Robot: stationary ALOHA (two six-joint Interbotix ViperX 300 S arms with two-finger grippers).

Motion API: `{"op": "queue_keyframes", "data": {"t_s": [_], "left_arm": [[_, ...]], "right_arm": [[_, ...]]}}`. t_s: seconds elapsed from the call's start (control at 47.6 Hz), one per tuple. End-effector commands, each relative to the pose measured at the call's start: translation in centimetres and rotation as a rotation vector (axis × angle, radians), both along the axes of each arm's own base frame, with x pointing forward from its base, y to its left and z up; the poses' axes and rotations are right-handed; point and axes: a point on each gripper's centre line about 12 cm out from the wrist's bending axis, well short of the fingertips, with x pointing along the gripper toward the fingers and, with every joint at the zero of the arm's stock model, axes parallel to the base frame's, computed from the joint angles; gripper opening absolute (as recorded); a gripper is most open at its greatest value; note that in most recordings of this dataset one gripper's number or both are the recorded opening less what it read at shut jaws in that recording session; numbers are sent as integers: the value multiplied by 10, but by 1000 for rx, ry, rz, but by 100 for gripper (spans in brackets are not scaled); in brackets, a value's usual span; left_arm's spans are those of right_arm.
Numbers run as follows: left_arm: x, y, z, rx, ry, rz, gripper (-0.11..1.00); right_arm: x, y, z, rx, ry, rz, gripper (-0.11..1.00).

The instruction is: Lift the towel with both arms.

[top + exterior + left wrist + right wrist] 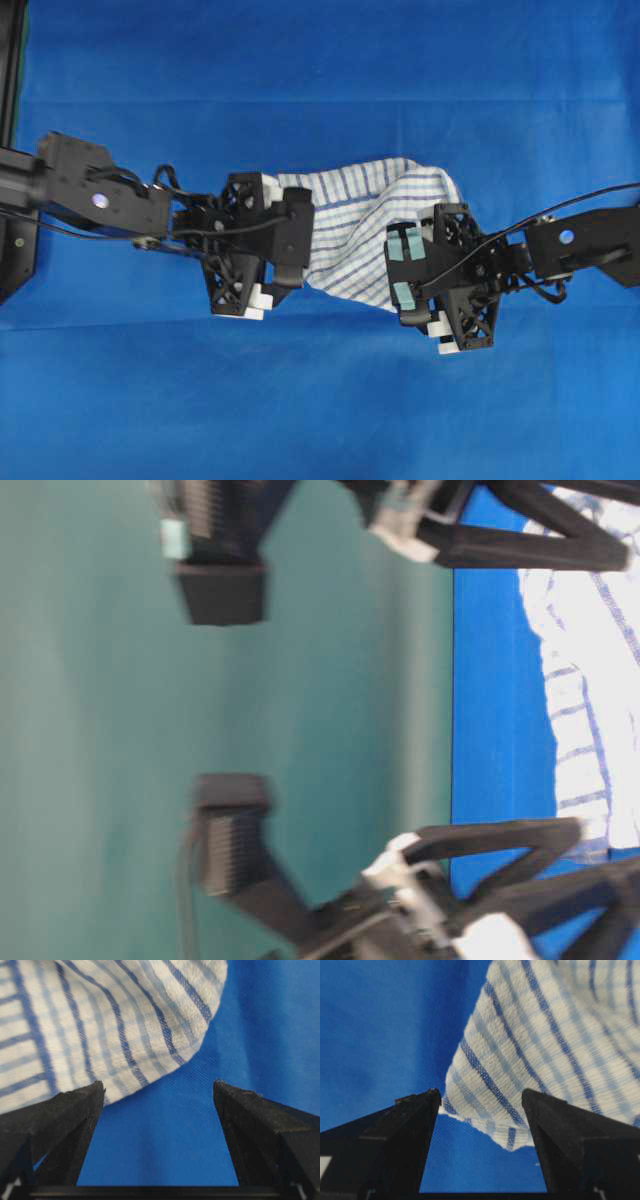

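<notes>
Both arms sit at the towel [365,225] now, the left gripper [159,1091] at one end and the right gripper [481,1096] at the other, and in both wrist views the jaws stand wide apart with blue bench [320,400] between the left pair and a corner of the towel between the right pair. The towel lies crumpled on the bench between the two grippers: ahead of the left jaws it fills the space up and to the left, its rounded edge reaching the left fingertip [92,1092]; ahead of the right jaws a corner pokes down into the gap, nearer the right finger. The risk, as I read it, is a miss on the left side: the cloth edge sits at one fingertip rather than centred, so closing there could pinch only a sliver or push it aside. On the right, a grip on the very corner could slip once the weight comes on. If one side holds and the other doesn't, the towel would swing off one arm. Its long axis runs gripper to gripper, across the overhead view, tilting slightly toward the far side at the right end.
</notes>
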Motion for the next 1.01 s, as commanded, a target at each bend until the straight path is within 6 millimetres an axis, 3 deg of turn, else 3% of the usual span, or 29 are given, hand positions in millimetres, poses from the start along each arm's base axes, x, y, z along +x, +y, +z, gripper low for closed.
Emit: {"op": "queue_keyframes", "data": {"t_s": [0.0, 0.231, 0.504, 0.546, 0.63, 0.798, 0.84, 0.987], "left_arm": [[6, -3, -1, -1, -23, -6, 85], [11, -3, -22, 1, -18, -6, 85], [14, 1, -26, -1, -29, 7, 78], [14, 3, -26, -3, -29, 14, 72], [14, 6, -26, -5, -30, 24, 49], [14, 10, -26, -3, -29, 33, 5], [14, 12, -26, -3, -26, 36, 1], [13, 12, -25, -3, -11, 38, 1]], "right_arm": [[3, 2, -1, 14, -33, -3, 67], [4, 3, -18, 21, -40, -4, 67], [5, 1, -20, 21, -38, -8, 66], [5, 0, -19, 20, -40, -10, 65], [6, -2, -19, 19, -40, -15, 57], [6, -4, -19, 18, -39, -19, 9], [6, -3, -19, 18, -41, -17, 5], [7, -3, -11, 21, -62, -17, 5]]}}
